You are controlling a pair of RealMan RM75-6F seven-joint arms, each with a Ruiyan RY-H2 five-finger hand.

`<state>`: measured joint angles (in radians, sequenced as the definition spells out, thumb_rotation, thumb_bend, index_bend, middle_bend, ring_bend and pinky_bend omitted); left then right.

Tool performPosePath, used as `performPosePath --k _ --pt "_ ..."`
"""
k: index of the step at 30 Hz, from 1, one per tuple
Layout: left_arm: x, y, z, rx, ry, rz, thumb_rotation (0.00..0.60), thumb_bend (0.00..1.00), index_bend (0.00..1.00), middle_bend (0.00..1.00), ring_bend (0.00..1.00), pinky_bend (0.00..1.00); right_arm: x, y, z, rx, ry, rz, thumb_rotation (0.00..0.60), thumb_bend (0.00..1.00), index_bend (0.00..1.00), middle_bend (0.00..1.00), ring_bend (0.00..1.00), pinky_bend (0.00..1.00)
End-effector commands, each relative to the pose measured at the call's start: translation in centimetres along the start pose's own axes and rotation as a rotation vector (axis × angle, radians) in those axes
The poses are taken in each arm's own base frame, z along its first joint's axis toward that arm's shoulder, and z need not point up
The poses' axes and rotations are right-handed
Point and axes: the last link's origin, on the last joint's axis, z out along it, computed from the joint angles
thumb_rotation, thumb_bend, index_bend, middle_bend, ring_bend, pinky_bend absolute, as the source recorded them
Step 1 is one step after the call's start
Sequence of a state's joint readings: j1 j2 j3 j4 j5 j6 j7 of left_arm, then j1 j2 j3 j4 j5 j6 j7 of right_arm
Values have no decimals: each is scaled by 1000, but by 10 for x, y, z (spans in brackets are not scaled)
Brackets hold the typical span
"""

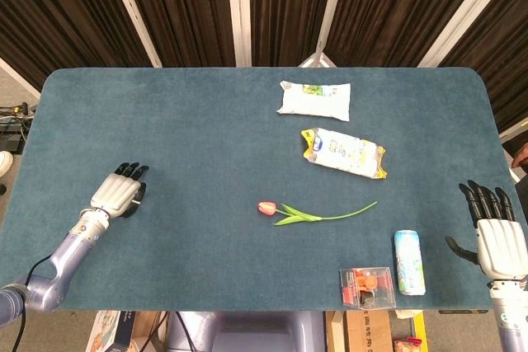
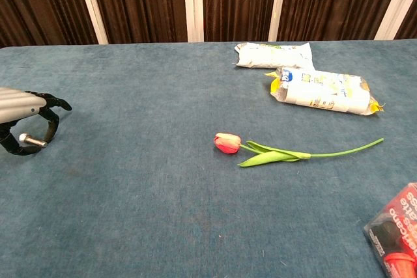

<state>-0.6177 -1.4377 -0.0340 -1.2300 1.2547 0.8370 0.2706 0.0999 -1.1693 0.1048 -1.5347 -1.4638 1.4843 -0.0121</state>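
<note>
My left hand (image 1: 120, 190) lies low over the blue table at the left, fingers slightly curled and apart, holding nothing; the chest view shows it at the left edge (image 2: 26, 125). My right hand (image 1: 493, 232) hovers at the table's right edge, fingers spread and pointing away, empty. A tulip (image 1: 313, 213) with a pink-red head and green stem lies in the middle (image 2: 273, 151). A light blue can (image 1: 409, 262) lies on its side near the right hand. A clear box with red contents (image 1: 366, 286) sits at the front edge (image 2: 397, 239).
A white packet (image 1: 314, 98) lies at the back centre (image 2: 273, 55). Just in front of it, a white and yellow packet (image 1: 344, 152) rests at an angle (image 2: 322, 90). Dark curtains hang behind the table (image 1: 206, 138). Boxes stand on the floor below the front edge.
</note>
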Motion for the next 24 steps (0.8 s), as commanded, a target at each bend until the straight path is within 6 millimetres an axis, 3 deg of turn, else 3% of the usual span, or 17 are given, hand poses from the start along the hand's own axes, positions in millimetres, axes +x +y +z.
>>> performPosePath --k 1,24 --pt "0 0 0 0 3 -4 600 488 532 61 44 84 0 0 0 0 0 0 600 192 103 103 104 32" --pt "1 7 1 -16 13 17 600 510 536 77 45 83 0 1 0 -8 -3 9 600 193 103 103 104 31"
